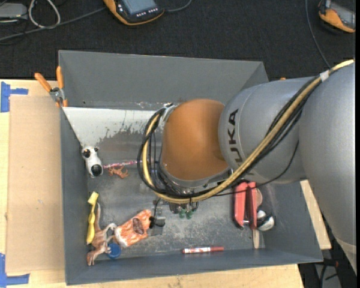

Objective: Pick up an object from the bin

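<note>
1. Black floor covering fills the top of the frame behind the bin, with loose cables and an orange-and-black handheld unit lying on it.
2. Grey metal bin: occupies the middle of the frame, its scuffed floor sloping down toward the bottom edge.
3. Grey KUKA arm: enters from the right and covers the right middle of the bin; yellow and black cables run along it.
4. Rounded orange wrist cover: sits at the centre of the frame.
5. Gripper: projects below the orange cover, over the lower middle of the bin floor. How far it is open, and whether it has hold of anything, cannot be told.
6. Flat red bar-shaped object: lies at the lower right, well apart from the gripper.
7. Orange-patterned toy figure: lies to the lower left of the gripper, near it.
8. Yellow bent strip: lies at the lower left by the bin wall.
9. White cylindrical object with a dark end: lies at the middle left.
10. Red-and-white striped stick: lies along the bottom wall, below the gripper.
11. Small black piece: lies just beside the gripper, the nearest thing to it, touching the toy figure's right end.
</note>
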### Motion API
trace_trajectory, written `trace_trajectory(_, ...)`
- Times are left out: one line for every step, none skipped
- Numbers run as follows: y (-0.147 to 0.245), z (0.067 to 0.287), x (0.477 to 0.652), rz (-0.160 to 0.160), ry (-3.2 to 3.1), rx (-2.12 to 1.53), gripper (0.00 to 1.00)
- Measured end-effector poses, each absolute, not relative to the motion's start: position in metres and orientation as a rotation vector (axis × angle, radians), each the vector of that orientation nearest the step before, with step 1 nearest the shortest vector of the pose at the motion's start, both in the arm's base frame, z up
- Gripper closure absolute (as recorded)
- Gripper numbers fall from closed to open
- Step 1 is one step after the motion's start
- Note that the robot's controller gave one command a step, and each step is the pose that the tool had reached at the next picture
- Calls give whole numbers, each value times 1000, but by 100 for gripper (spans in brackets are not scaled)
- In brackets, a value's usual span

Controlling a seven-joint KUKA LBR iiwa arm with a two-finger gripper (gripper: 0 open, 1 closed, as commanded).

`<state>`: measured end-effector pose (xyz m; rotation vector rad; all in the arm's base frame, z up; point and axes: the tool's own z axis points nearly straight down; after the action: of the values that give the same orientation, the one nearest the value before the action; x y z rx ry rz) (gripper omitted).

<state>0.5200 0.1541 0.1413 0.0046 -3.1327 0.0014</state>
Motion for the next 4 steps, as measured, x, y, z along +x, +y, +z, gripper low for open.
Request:
trace_trajectory(153, 145, 522, 0, -3139, -2, 0)
trace_trajectory(168, 117, 504, 0, -3141, 136, 0)
trace_trajectory(162, 86, 500, 0, -3129, 216, 0)
trace_trajectory(155, 70, 502, -3, -3125, 222, 100)
